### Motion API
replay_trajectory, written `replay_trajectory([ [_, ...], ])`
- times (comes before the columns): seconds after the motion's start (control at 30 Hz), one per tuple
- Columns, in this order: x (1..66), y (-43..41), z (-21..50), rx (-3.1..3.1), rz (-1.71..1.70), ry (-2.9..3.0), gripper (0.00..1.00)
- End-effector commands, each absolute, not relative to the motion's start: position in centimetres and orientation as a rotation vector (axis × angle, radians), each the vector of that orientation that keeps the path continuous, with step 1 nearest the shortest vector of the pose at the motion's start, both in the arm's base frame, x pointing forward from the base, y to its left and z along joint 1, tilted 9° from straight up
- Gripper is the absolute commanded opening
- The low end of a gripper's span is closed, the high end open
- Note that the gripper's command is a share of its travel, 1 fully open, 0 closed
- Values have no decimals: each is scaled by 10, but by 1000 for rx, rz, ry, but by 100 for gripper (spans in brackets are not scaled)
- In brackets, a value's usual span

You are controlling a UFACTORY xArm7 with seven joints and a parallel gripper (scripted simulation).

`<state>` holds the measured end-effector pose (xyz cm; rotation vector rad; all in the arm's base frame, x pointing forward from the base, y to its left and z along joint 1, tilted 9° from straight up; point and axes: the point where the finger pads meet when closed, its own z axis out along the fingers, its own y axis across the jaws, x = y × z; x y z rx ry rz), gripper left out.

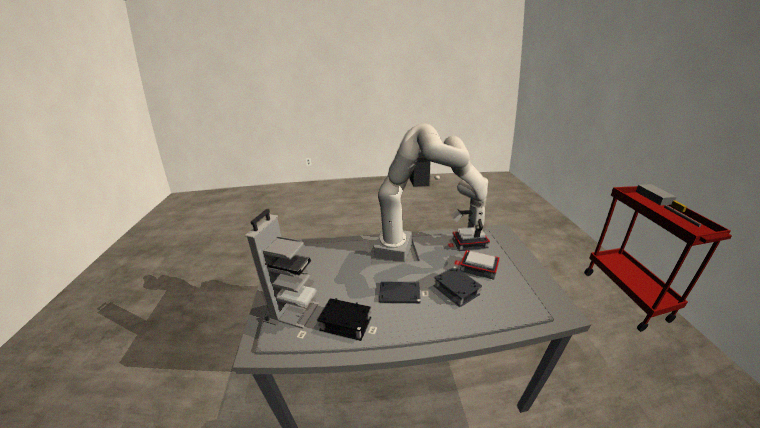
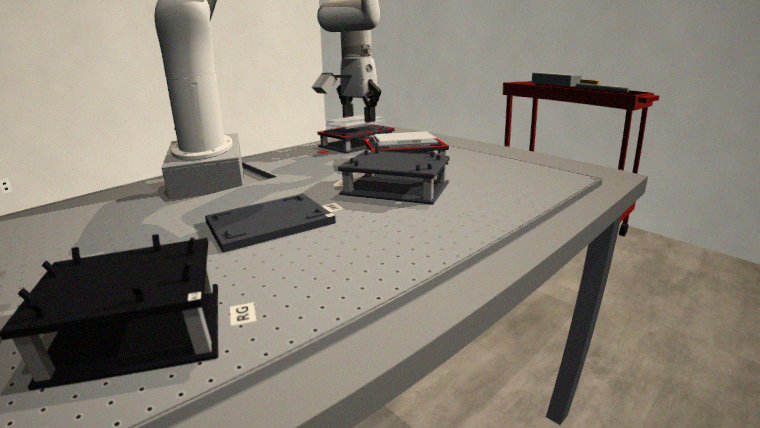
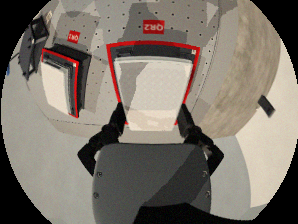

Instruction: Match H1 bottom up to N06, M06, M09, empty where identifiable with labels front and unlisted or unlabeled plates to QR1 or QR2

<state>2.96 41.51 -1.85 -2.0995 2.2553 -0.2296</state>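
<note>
Top cam high, wide; exterior low at table (image 2: 531,175) edge; wrist looks down; all share red-rimmed nests (image 1: 471,240).

We see soft, even light; the grey metal table (image 1: 537,324) casts leftward shadows, and our wrist view bulges fisheye-round.

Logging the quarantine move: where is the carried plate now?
In the gripper, the plate sits just over the far red nest, beside the occupied red nest.
</note>
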Motion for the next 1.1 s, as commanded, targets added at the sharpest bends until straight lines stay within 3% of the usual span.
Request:
replay_trajectory([
  [0.0, 29, 417, -18, -2098, -225, 2252, 0],
  [1.07, 31, 416, -28, -2098, -225, 2252, 0],
])
